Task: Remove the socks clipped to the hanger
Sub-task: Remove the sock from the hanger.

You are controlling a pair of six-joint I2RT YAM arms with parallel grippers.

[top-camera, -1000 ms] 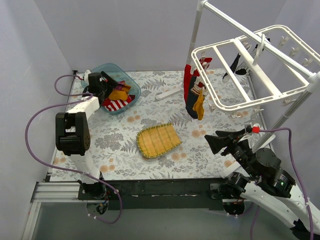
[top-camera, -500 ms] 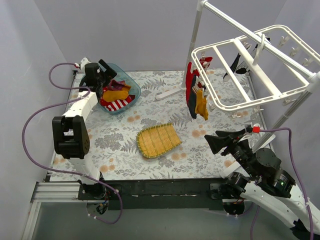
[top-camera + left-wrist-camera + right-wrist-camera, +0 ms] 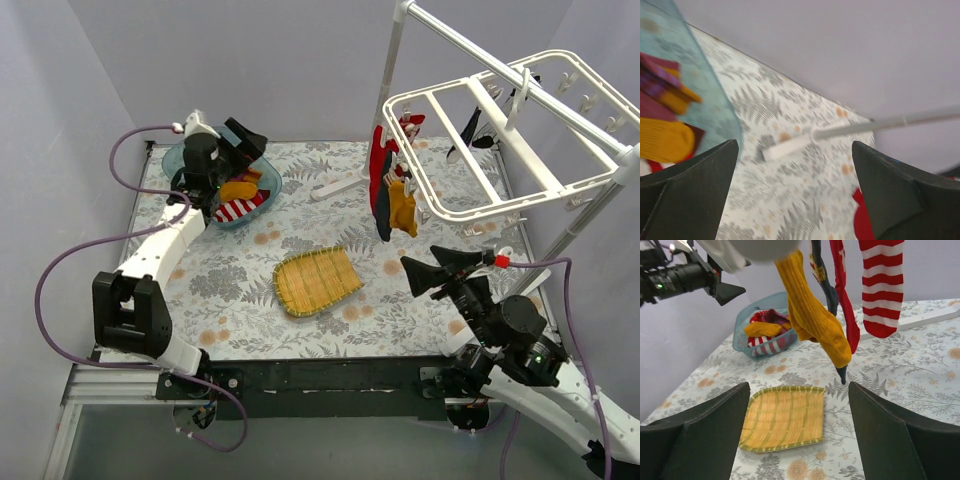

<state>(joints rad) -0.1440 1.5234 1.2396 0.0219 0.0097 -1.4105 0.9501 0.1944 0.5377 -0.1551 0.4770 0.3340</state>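
Note:
The white grid hanger (image 3: 500,150) hangs at the upper right. Clipped at its left end are a red sock (image 3: 378,165), a mustard sock (image 3: 403,207), a dark sock and a red-and-white striped one (image 3: 881,285). A black sock (image 3: 466,132) hangs further back. More socks (image 3: 237,195) lie in the blue basin (image 3: 262,170). My left gripper (image 3: 241,139) is open and empty above the basin, facing right. My right gripper (image 3: 432,277) is open and empty, about level with the lower ends of the hanging socks; the mustard sock (image 3: 815,320) hangs ahead of it.
A yellow woven mat (image 3: 315,280) lies in the middle of the floral tablecloth. The white pole stand (image 3: 392,70) rises behind the hanger, its foot (image 3: 790,146) on the cloth. Lavender walls close the left, back and right sides.
My left gripper has risen out of the basin and swung right, empty, leaving a sock behind. My right gripper has shifted slightly left. The hanging socks sway a little.

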